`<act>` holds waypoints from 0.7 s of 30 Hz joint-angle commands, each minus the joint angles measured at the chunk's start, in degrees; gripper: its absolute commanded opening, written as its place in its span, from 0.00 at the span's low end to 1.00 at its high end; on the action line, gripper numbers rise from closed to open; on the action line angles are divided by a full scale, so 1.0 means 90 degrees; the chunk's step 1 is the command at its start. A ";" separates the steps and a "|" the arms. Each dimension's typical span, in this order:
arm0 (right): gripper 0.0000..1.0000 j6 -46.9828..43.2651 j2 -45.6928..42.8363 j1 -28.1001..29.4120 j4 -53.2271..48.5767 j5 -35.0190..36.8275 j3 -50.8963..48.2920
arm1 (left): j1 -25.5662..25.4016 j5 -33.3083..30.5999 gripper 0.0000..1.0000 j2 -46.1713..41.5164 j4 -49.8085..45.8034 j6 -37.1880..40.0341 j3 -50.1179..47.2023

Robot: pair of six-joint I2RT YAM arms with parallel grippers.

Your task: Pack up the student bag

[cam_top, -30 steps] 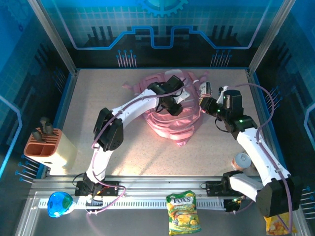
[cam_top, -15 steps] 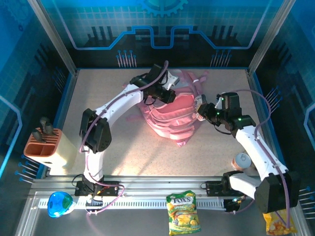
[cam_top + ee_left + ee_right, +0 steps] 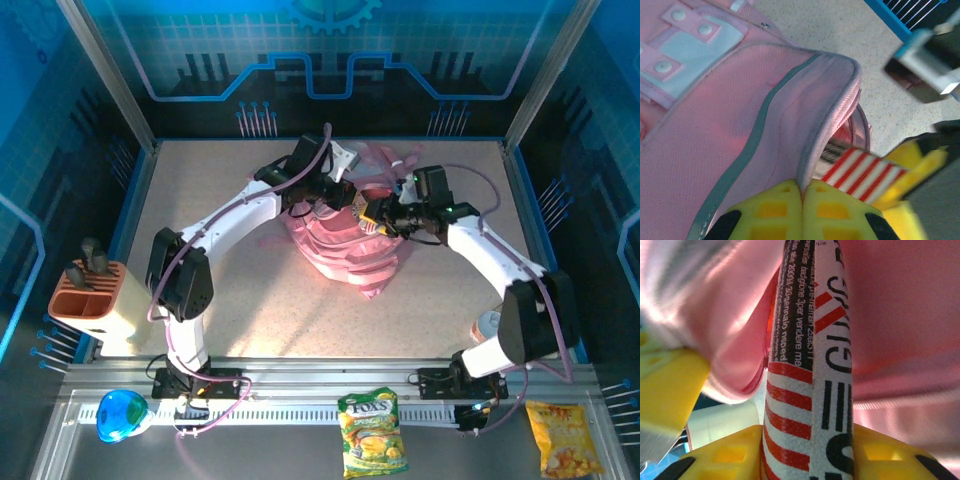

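student bag (image 3: 345, 258): mid-back of tabletop (image 3: 430, 300) | left claw (image 3: 802, 192): on its left rim | right claw (image 3: 378, 218): at its right, packet (image 3: 805, 390) between

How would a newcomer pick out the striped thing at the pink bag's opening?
Find the big pink student bag toward the back of the table. At its open mouth, the right gripper holds a slim packet: red-and-white stripes with black print, unlike the plain pink fabric around it.

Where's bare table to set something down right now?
Bare tabletop between the student bag and the near rail, and the far-left corner beyond the left arm. Crowded at the bag's opening, where the left hand and right hand meet.
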 commanded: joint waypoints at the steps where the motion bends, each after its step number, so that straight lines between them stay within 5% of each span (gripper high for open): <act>1: 0.33 0.0025 0.0430 0.0058 0.0258 -0.0490 0.0521 | -0.0005 0.0297 0.02 -0.0570 0.0565 -0.0185 -0.0017; 11: 0.70 -0.0228 -0.0643 -0.0365 -0.0646 0.1471 0.0009 | 0.0111 0.0193 0.04 -0.0507 0.0508 -0.0356 -0.0107; 17: 0.71 -0.0437 -0.1464 -0.0207 -0.1260 0.2132 -0.0499 | 0.0117 0.0198 0.04 -0.0399 0.0527 -0.0401 -0.0072; 21: 0.62 -0.0482 -0.1770 0.0206 -0.1070 0.2017 -0.0835 | 0.0118 0.0204 0.05 -0.0349 0.0513 -0.0397 -0.0073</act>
